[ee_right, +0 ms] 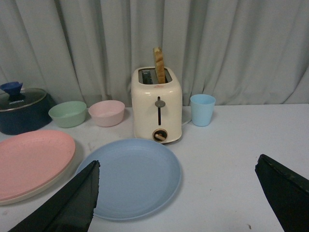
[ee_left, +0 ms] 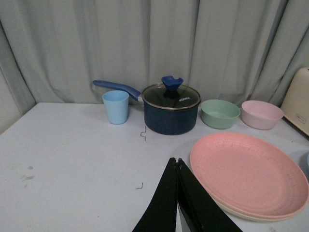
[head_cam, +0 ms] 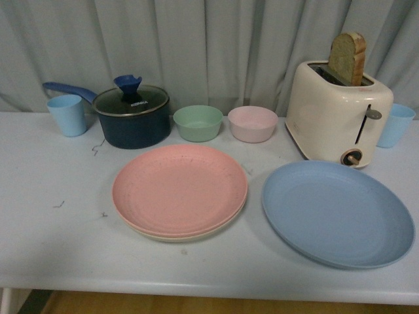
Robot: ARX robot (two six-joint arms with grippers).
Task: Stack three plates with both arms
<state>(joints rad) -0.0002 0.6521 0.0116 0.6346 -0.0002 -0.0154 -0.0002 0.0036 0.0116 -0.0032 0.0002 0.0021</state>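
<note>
Black right fingers are wide open and empty, with the blue plate flat on the tabletop just ahead, nearest this arm. Further left, the pink plate sits on the cream plate, by the closed left fingers.

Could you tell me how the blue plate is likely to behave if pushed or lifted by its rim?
The blue plate looks rigid and matte, so it should probably keep its shape and grip fairly well. Lying flat on the table with a low rim, it would likely slide rather than tip when pushed.
</note>
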